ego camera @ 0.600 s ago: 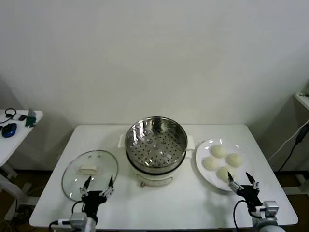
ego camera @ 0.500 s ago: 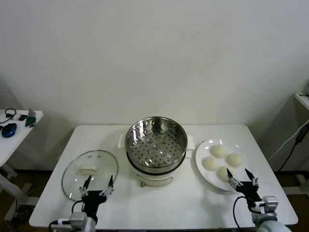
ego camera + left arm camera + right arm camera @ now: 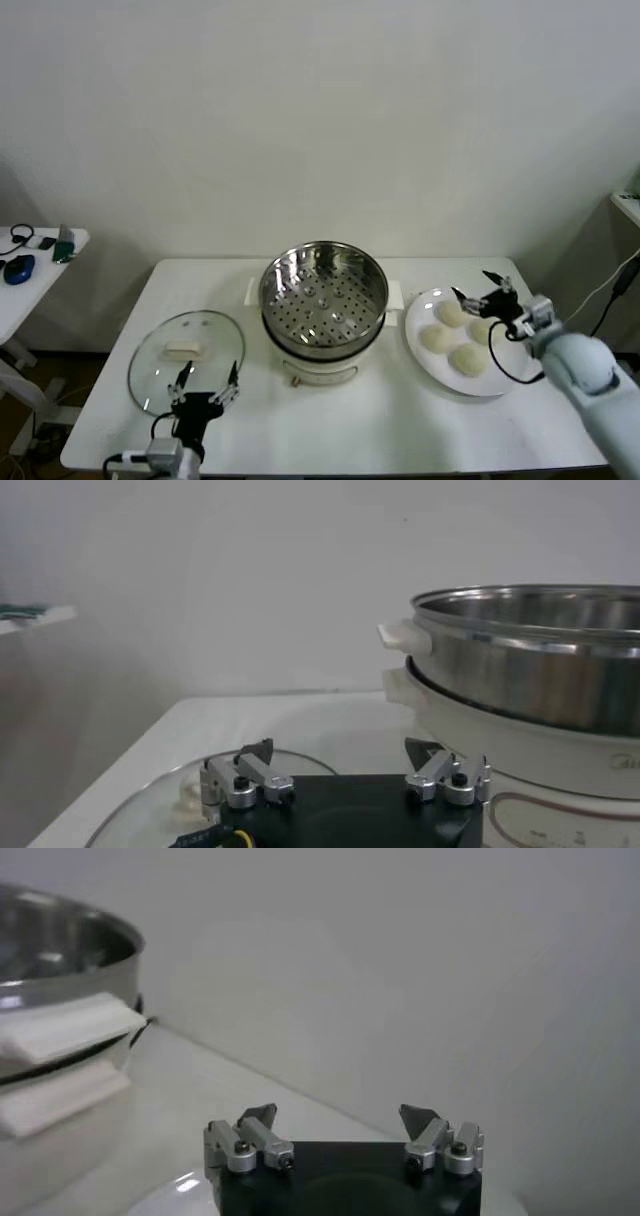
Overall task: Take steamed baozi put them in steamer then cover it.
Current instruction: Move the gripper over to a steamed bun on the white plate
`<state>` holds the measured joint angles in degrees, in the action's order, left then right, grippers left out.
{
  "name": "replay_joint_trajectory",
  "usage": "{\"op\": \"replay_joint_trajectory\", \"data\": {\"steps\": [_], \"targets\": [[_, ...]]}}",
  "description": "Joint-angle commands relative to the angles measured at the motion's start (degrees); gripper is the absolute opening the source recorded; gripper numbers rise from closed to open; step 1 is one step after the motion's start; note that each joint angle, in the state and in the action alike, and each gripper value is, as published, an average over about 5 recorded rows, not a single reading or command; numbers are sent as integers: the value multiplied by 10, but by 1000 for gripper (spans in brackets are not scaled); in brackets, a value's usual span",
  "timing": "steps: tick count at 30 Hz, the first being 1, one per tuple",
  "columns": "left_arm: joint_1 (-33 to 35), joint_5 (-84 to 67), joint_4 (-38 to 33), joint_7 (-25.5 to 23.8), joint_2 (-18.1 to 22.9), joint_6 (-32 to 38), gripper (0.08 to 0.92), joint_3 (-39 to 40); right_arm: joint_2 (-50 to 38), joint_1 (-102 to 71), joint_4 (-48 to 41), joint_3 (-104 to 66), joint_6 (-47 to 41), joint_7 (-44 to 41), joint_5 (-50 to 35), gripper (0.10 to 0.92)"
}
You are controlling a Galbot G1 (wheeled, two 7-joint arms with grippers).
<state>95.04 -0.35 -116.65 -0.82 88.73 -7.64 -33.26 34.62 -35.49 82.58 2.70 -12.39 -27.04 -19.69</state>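
At the right of the head view, the right gripper (image 3: 482, 287) hovered with fingers spread, empty, over the steamed baozi (image 3: 452, 313) on the plate (image 3: 492, 383). The steamer (image 3: 323, 296) stood uncovered at centre. Lower left, the left gripper (image 3: 205, 385) sat open beside the cover (image 3: 186, 355) on the surface (image 3: 380, 420).

Cream-white baozi (image 3: 452, 313) on a white plate (image 3: 425, 360); shiny steel steamer (image 3: 323, 290) with perforated tray.

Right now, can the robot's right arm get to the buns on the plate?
Probably yes. The right gripper hangs open just above the far side of the white plate, over the four steamed baozi, and nothing sits between them.
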Motion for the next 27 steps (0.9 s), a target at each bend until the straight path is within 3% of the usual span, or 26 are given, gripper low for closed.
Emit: {"op": "replay_joint_trajectory", "data": {"steps": [1, 5, 9, 27], "targets": [[8, 3, -6, -3, -1, 3, 823, -3, -71, 448, -188, 443, 96, -333, 139, 823], [14, 3, -8, -4, -1, 7, 823, -5, -24, 599, -271, 610, 157, -401, 150, 823], [15, 2, -5, -3, 2, 11, 823, -5, 24, 638, -322, 681, 170, -420, 148, 823], [10, -6, 7, -1, 4, 12, 823, -9, 197, 475, -437, 579, 124, -380, 152, 823]]}}
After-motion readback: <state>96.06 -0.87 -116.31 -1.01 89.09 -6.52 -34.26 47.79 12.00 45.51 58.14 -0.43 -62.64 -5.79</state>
